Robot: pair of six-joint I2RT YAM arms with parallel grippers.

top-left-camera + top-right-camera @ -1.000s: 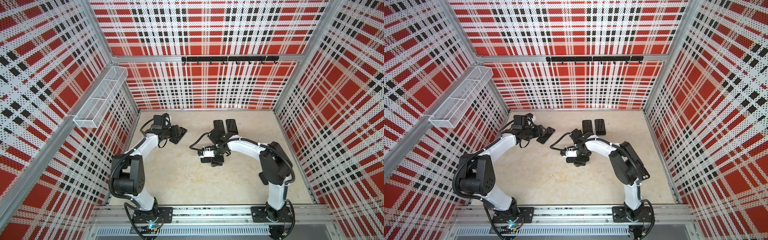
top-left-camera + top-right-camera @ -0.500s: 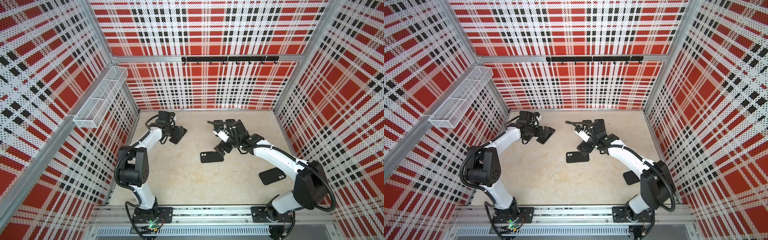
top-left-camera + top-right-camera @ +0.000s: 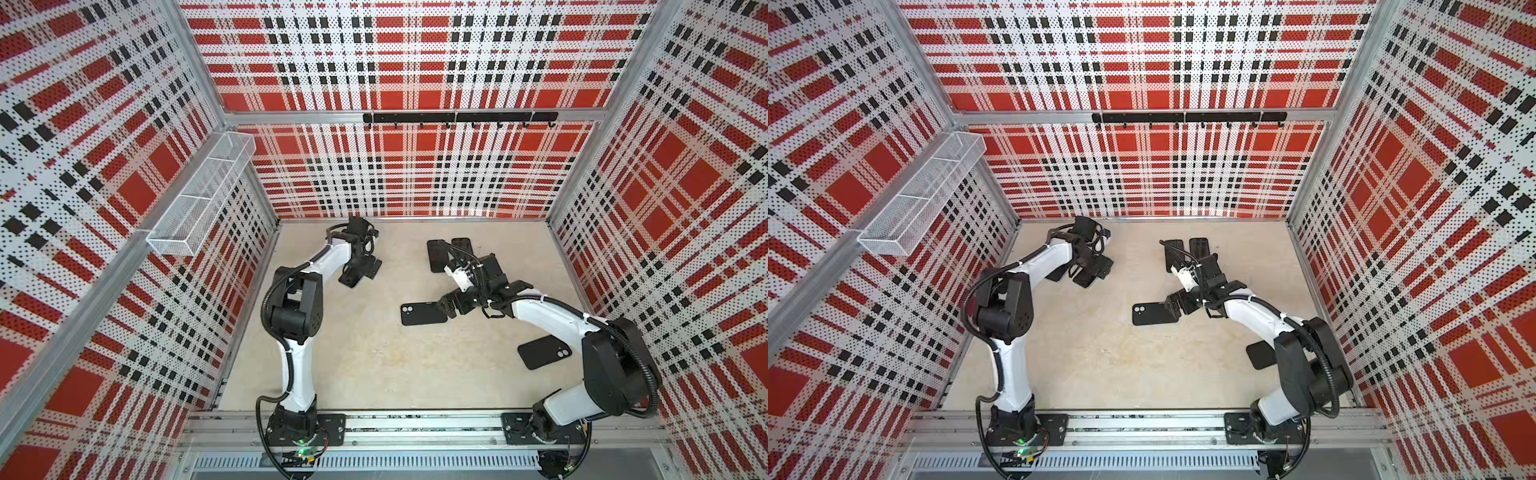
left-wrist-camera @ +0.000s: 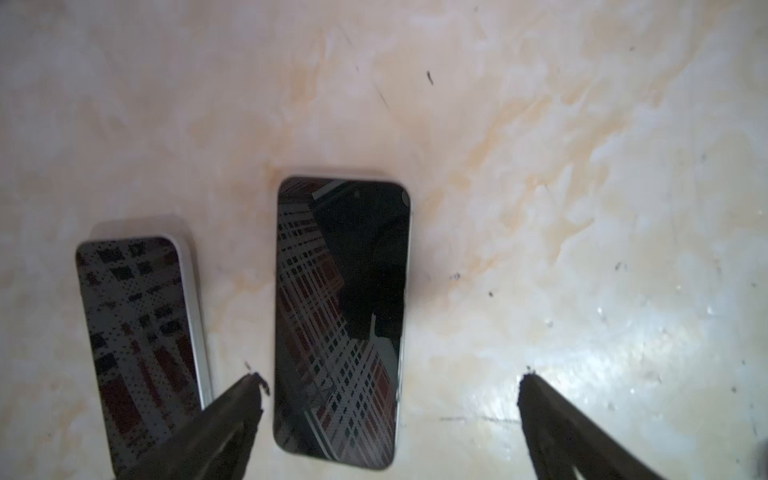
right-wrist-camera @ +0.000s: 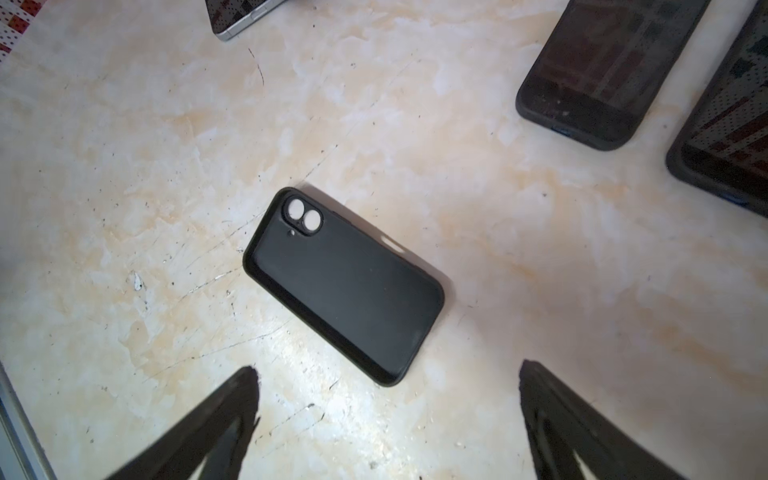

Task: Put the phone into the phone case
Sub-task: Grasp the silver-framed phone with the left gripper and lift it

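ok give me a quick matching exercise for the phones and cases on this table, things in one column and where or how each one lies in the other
Things
1. silver-edged phone
2. middle case
3. two phones in cases
4. case at front right

Places or states
a. empty, just ahead of the right jaws, which stand open
b. flat on the table beside the right arm's elbow
c. side by side towards the back wall
d. next to another phone, by the left jaws, which stand open

Pairs: 1-d, 2-a, 3-c, 4-b
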